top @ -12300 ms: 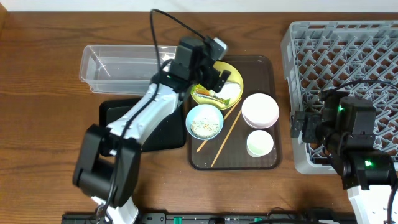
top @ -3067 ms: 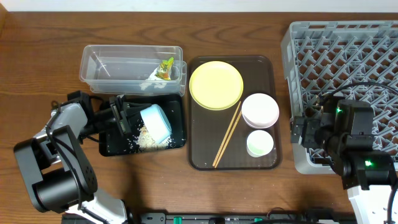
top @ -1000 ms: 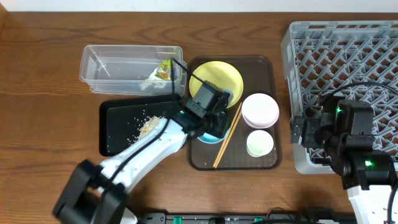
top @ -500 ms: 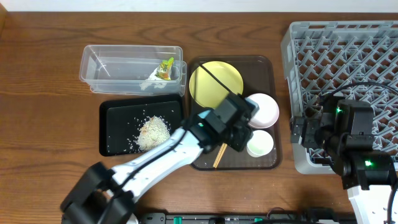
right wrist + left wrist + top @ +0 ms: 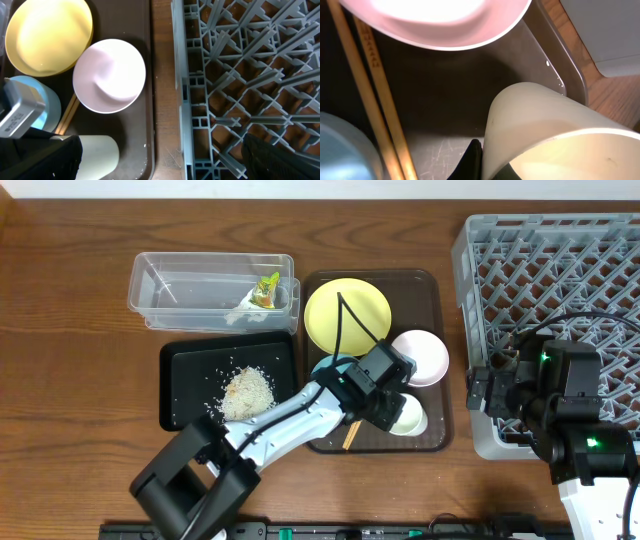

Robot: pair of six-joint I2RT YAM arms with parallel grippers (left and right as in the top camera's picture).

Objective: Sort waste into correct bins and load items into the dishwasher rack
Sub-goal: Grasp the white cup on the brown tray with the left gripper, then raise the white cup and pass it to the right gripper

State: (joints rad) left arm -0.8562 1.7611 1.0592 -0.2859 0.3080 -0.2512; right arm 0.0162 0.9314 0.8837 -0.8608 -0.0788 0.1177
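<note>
My left gripper point(image 5: 487, 167) is shut on the wall of the small white cup point(image 5: 408, 416), one finger point(image 5: 472, 161) outside against it, at the front right of the brown tray. The cup point(image 5: 545, 130) fills the lower right of the left wrist view. On the same tray sit the light-blue bowl point(image 5: 330, 370), the yellow plate point(image 5: 345, 315), the pinkish-white bowl point(image 5: 422, 356) and the chopsticks point(image 5: 375, 100), mostly hidden under my arm from overhead. The clear tub point(image 5: 190, 290) holds the green-and-white wrapper point(image 5: 265, 287). Rice scraps point(image 5: 247, 393) lie heaped in the black tray point(image 5: 185, 395). My right gripper point(image 5: 160, 162) hangs open, empty, at the grey rack's point(image 5: 560, 270) left edge.
The brown serving tray point(image 5: 435, 290) lies between the two bins and the rack. A strip of bare wood point(image 5: 162, 90) separates its right rim from the rack's wall. My left arm point(image 5: 270, 430) crosses the black tray's front right corner.
My left gripper left the light-blue bowl on the brown tray, moved right to the white cup and shut on its wall. The right arm has not moved.
</note>
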